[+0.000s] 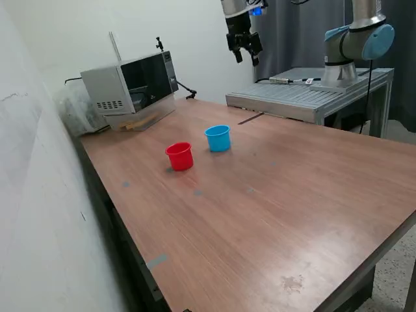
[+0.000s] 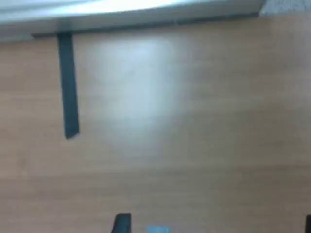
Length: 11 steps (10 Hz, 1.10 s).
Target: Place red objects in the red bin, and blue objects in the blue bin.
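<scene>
The red bin, a small red cup [image 1: 179, 156], stands upright on the wooden table [image 1: 273, 214]. The blue bin, a light blue cup [image 1: 218, 138], stands just beside it toward the exterior view's right. My gripper [image 1: 246, 57] hangs high above the table's far edge, well beyond the blue cup, open and empty. In the wrist view only the fingertips [image 2: 121, 224] show, far apart, with a sliver of light blue [image 2: 157, 229] between them. No small red or dark blue cubes show in either view; the cups' insides are hidden.
A grey microwave-like box [image 1: 133, 88] sits at the table's far corner. A ribbed metal platform [image 1: 305, 97] carries the arm's base [image 1: 351, 45]. A dark strip [image 1: 250, 118] lies on the table by the platform; it also shows in the wrist view [image 2: 68, 85].
</scene>
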### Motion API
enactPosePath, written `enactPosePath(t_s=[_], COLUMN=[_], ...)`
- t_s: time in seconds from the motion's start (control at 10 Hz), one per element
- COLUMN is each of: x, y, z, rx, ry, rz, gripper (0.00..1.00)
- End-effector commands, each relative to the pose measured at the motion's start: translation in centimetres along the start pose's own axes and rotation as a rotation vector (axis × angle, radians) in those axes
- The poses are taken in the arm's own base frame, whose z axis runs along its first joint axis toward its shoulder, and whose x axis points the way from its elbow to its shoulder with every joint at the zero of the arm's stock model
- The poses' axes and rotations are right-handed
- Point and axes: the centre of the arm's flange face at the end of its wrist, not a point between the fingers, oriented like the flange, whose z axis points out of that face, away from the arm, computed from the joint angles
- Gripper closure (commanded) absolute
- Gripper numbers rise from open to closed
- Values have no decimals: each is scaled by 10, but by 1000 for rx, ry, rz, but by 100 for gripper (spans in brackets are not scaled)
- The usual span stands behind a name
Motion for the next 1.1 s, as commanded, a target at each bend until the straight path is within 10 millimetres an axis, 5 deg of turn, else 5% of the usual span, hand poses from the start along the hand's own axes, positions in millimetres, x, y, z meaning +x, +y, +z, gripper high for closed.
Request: enactPosePath(t_s=[0.0, 0.4, 0.6, 1.0], x=[-4, 7, 11, -1], y=[-51, -127, -159, -168], z=[-19, -35, -32, -27], rx=[20, 45, 224, 325], ry=[-68, -59, -33, -4], rz=[-4, -18, -49, -28], gripper=[0, 0, 0, 0])
